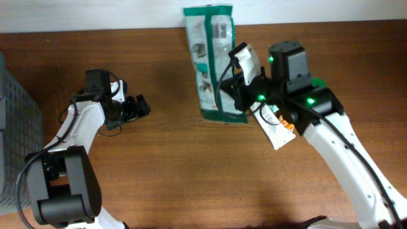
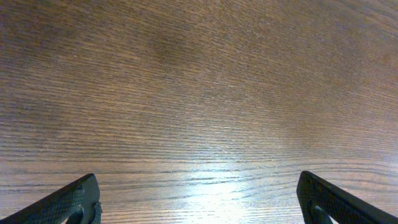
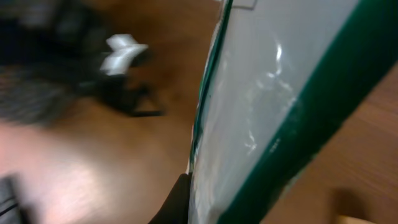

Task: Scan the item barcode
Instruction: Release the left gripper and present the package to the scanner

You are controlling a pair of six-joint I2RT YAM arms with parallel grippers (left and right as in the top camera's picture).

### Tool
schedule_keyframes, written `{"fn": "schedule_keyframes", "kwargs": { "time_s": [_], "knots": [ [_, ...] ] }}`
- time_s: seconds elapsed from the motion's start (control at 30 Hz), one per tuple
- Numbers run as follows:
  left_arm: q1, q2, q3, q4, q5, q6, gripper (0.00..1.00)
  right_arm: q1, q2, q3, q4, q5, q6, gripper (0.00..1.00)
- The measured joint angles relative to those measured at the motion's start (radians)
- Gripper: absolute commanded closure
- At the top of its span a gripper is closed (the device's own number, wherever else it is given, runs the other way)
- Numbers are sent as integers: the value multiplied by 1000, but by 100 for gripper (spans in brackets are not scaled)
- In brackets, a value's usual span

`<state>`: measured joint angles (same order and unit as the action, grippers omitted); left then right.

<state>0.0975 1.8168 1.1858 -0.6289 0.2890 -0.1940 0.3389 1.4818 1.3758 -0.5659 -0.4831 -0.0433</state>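
The item, a flat green and white package (image 1: 208, 57), is held up above the table near its far edge. My right gripper (image 1: 240, 95) is shut on its near right edge. Up close, the package (image 3: 267, 106) fills the right wrist view, with one dark finger (image 3: 176, 202) pressed against its left face and the other finger hidden behind it. No barcode is readable in any view. My left gripper (image 1: 131, 108) is far off to the left, open, with its fingertips (image 2: 74, 202) wide apart over bare wood and nothing between them.
A white and orange tube (image 1: 278, 127) lies on the table under my right arm. A grey basket (image 1: 13, 121) stands at the left edge. The wooden table (image 1: 191, 172) runs on toward the front.
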Motion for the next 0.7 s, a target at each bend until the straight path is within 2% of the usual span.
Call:
{"fn": "schedule_keyframes", "kwargs": {
  "time_s": [0.13,0.2,0.3,0.33,0.47,0.63,0.7],
  "knots": [
    [0,0,0,0,-3,0,1,5,186,164,17,357,-26,96],
    [0,0,0,1,-3,0,1,27,277,240,91,572,-92,96],
    [0,0,0,0,-7,0,1,108,431,268,405,945,-352,96],
    [0,0,0,-1,-7,0,1,125,481,275,453,1024,-433,96],
    [0,0,0,-1,-9,0,1,154,629,272,634,1269,-674,96],
    [0,0,0,-2,-10,0,1,151,772,270,915,1521,-739,96],
    [0,0,0,-2,-10,0,1,146,804,270,960,1575,-749,96]
  ]
}}
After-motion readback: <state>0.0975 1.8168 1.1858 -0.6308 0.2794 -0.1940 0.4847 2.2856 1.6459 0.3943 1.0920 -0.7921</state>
